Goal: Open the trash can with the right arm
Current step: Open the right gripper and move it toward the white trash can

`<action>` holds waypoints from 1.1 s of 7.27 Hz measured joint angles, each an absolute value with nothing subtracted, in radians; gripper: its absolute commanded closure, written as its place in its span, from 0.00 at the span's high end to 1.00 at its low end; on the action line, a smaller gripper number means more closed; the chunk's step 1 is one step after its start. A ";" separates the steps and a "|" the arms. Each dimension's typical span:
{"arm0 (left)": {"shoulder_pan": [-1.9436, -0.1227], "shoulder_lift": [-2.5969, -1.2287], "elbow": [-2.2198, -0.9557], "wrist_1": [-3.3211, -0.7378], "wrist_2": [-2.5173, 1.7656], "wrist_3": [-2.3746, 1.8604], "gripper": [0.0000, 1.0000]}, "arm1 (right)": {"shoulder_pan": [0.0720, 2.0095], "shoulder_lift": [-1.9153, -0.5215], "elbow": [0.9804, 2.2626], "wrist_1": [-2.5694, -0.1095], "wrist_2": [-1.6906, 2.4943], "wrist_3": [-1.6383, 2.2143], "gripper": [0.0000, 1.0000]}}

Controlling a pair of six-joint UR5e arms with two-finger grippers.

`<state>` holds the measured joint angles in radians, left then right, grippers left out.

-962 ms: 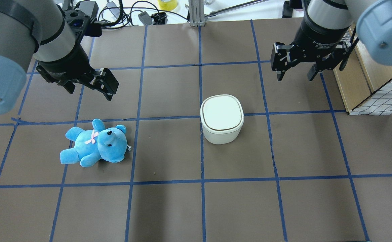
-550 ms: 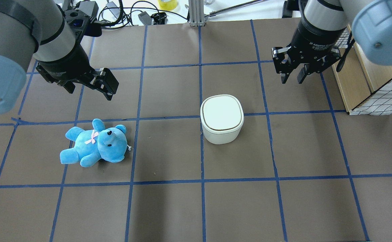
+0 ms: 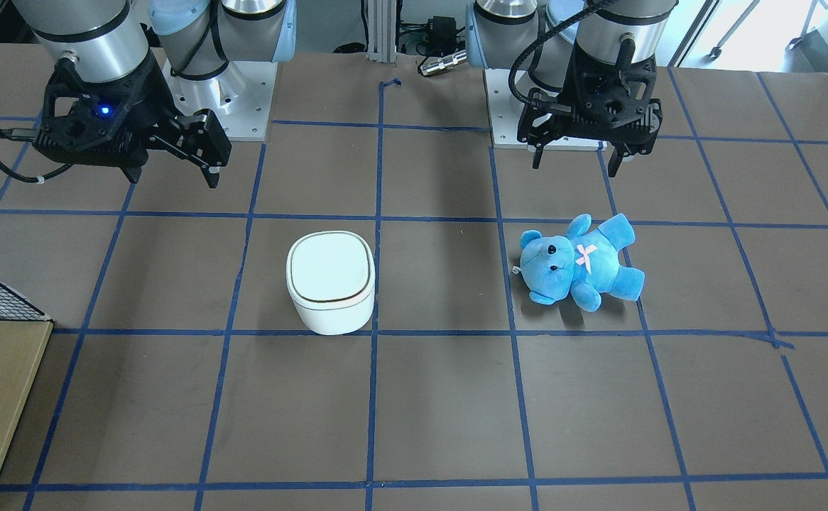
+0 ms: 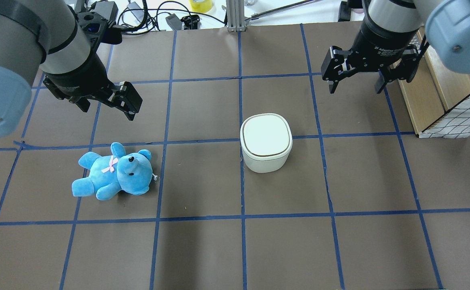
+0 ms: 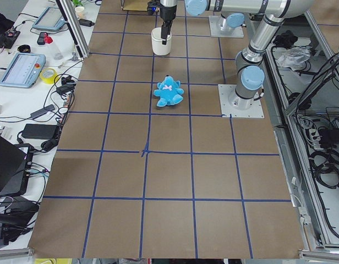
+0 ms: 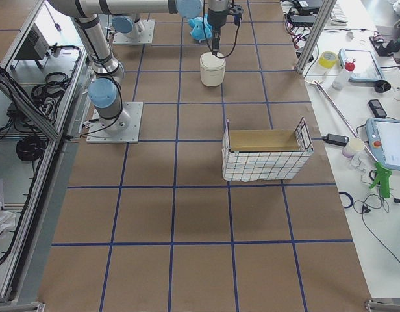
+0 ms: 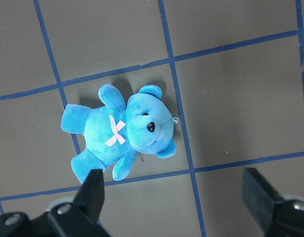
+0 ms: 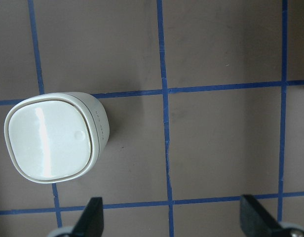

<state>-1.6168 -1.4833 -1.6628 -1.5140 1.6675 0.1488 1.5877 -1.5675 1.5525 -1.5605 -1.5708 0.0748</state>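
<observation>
Trash can [image 4: 266, 141] shut, teddy [image 4: 114, 173] well apart, basket [image 4: 460, 116] near right claw [image 4: 356, 86]

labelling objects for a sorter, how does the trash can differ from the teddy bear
The trash can is smooth and white; the teddy bear is blue plush with a pink bow. The trash can stands upright, lid shut; the teddy bear lies on its back. The trash can sits nearer the right gripper, the teddy bear nearer the left gripper. Both rest on the table, untouched.
</observation>
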 measured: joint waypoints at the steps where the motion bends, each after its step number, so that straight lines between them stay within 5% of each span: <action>1: -1.617 -1.483 -1.663 -1.514 1.667 0.149 1.00 | 1.587 -1.568 1.548 -1.559 -1.571 0.075 1.00; 6: -1.617 -1.483 -1.663 -1.514 1.667 0.149 1.00 | 1.596 -1.566 1.534 -1.556 -1.562 0.078 0.98; 8: -1.617 -1.483 -1.663 -1.514 1.667 0.149 1.00 | 1.597 -1.560 1.534 -1.560 -1.544 0.079 0.49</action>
